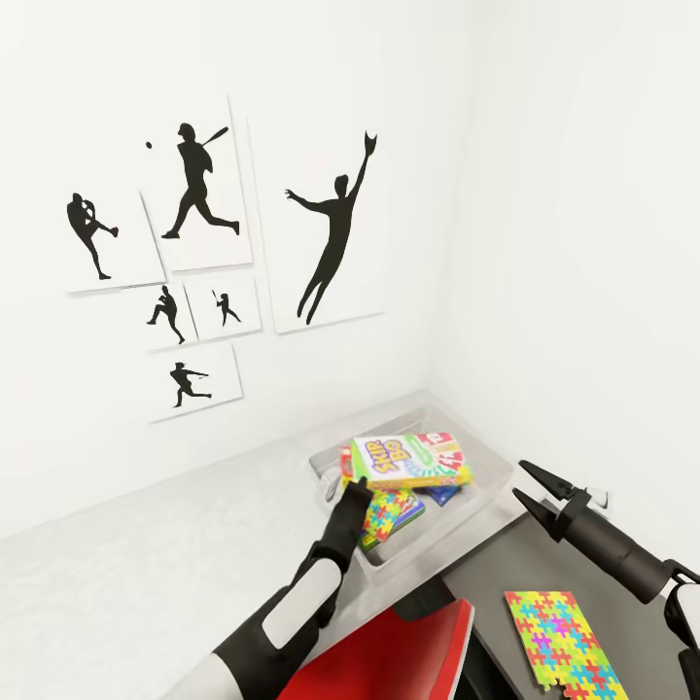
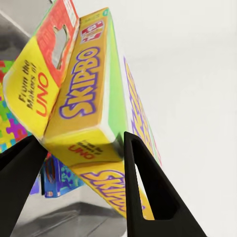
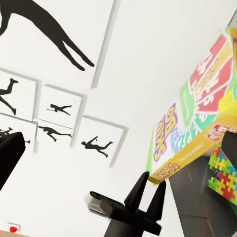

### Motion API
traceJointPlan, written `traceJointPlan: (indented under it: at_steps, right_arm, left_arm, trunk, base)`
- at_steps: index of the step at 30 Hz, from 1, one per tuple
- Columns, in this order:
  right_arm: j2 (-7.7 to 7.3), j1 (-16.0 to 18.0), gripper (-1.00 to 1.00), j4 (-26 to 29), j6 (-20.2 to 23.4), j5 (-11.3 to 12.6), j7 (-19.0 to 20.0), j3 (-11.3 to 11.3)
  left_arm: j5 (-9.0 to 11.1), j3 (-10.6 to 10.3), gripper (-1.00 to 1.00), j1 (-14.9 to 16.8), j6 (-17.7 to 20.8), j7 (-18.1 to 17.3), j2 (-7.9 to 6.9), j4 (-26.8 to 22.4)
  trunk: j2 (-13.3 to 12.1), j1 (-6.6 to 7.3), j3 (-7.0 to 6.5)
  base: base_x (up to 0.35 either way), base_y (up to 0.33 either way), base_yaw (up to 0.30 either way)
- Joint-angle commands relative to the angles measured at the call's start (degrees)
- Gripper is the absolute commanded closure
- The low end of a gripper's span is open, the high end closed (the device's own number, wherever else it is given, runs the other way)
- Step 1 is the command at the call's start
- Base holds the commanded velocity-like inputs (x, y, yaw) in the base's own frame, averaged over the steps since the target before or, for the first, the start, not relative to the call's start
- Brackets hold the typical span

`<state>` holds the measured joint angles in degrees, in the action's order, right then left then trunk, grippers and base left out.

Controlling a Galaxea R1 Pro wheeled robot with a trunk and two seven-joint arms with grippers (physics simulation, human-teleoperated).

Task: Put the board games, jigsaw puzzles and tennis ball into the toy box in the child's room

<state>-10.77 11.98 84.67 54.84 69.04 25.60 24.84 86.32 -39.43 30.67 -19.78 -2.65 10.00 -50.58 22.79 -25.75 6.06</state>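
Observation:
The light grey toy box stands on the table in the corner. My left gripper is shut on a corner of the yellow-green Skip-Bo board game, held tilted over the bin's contents. Under it lie a jigsaw puzzle and a small blue board game. A second jigsaw puzzle lies flat on the lower dark cabinet. My right gripper hovers open just right of the bin. The tennis ball and the bed are out of view.
The dark grey cabinet sits right of the table, below its level. A red chair is close under my left arm. White walls with black silhouette pictures close in the corner behind the bin.

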Motion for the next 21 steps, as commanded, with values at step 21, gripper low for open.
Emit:
traceJointPlan:
  at_steps: [21]
  right_arm:
    - [-0.12,0.06,-1.00,-0.20,0.35,-0.31,0.49,0.12]
  left_arm:
    - [3.27,-2.36,1.00,-0.06,-4.40,17.36,0.00,-9.93]
  trunk:
    - [0.12,-0.03,0.12]
  base:
    - [0.000,0.000,0.000]
